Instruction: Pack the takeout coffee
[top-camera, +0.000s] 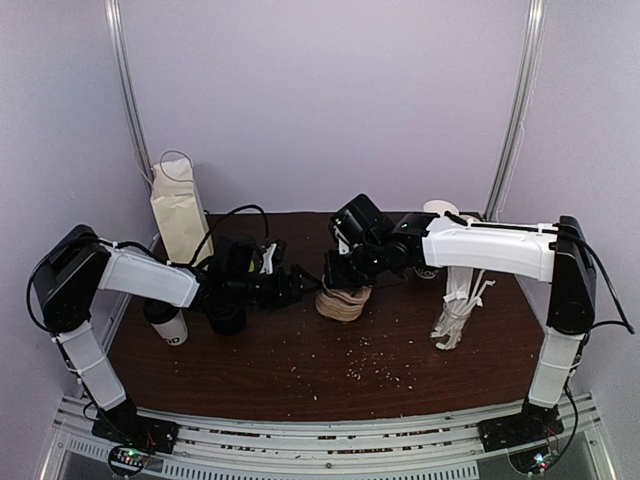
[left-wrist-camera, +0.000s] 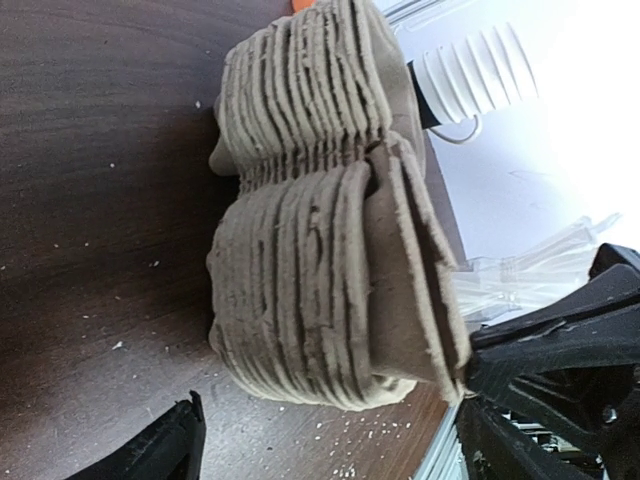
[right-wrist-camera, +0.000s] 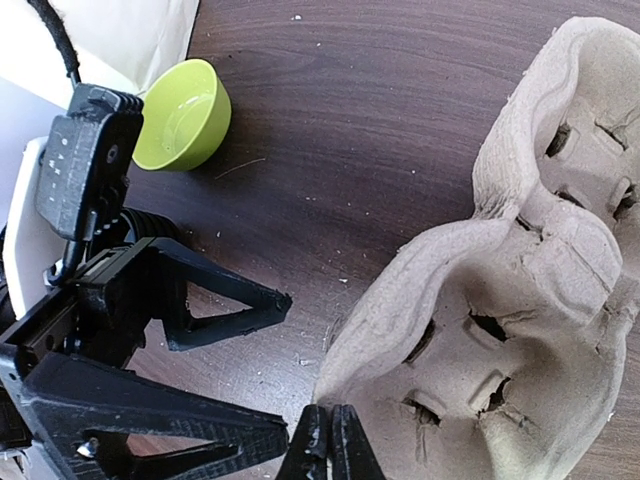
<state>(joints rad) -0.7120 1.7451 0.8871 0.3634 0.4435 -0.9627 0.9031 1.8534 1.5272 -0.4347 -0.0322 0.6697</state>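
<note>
The takeout coffee (top-camera: 170, 326), a white cup with black print, stands at the table's left, half hidden under my left arm. A stack of brown pulp cup carriers (top-camera: 343, 302) sits mid-table. My left gripper (top-camera: 294, 285) is open just left of the stack, which fills the left wrist view (left-wrist-camera: 300, 260), and nothing sits between its fingers (left-wrist-camera: 160, 452). My right gripper (right-wrist-camera: 331, 440) reaches in from the right and is shut on the rim of the top carrier (right-wrist-camera: 500, 300). That carrier's edge stands slightly apart from the stack (left-wrist-camera: 420, 270).
A white paper bag (top-camera: 180, 215) stands at the back left. A black cylinder (top-camera: 228, 320) sits beside the cup. A green bowl (right-wrist-camera: 185, 115) lies behind the left gripper. Clear straws in a holder (top-camera: 455, 310) stand at the right, and crumbs dot the near table.
</note>
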